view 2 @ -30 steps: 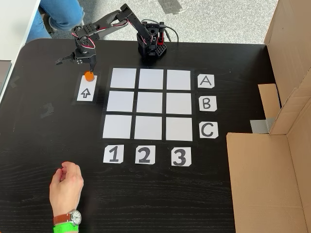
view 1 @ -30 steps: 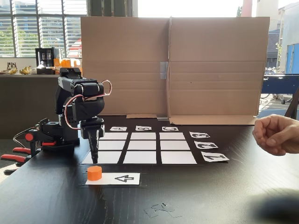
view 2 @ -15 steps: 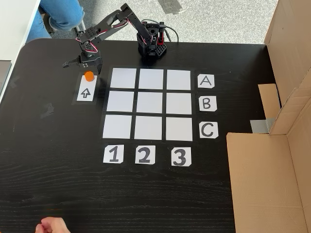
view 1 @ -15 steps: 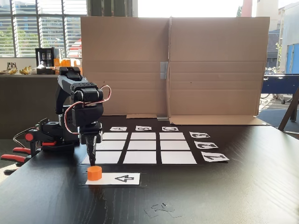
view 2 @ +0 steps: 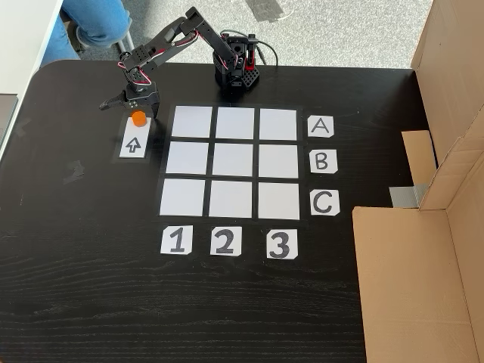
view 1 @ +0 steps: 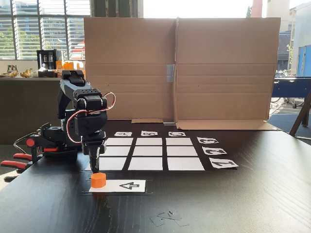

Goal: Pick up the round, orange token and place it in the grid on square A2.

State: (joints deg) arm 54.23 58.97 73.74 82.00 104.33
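The round, orange token (view 1: 98, 180) (view 2: 138, 118) rests on the end of a white arrow card (view 1: 125, 186) (view 2: 133, 145), outside the grid (view 1: 148, 151) (view 2: 231, 162). Square A2 (view 1: 116, 151) (view 2: 236, 123) is a bare white cell. My gripper (view 1: 94, 166) (view 2: 125, 108) hangs low with its tips pointing down, just behind and slightly above the token as the front fixed view shows it. Its jaws are open, one of them splayed out to the left in the fixed view from above. Nothing is held between them.
The arm's base (view 2: 236, 69) is clamped at the table edge beside row A. Letter cards (view 2: 321, 126) and number cards (view 2: 224, 241) edge the grid. A cardboard wall (view 1: 180, 68) (view 2: 423, 280) stands beyond the letter cards. A person's leg (view 2: 94, 21) shows off the table.
The gripper has come down and closer to the token. The person's hand that was held above the table has drawn back out of both fixed views.
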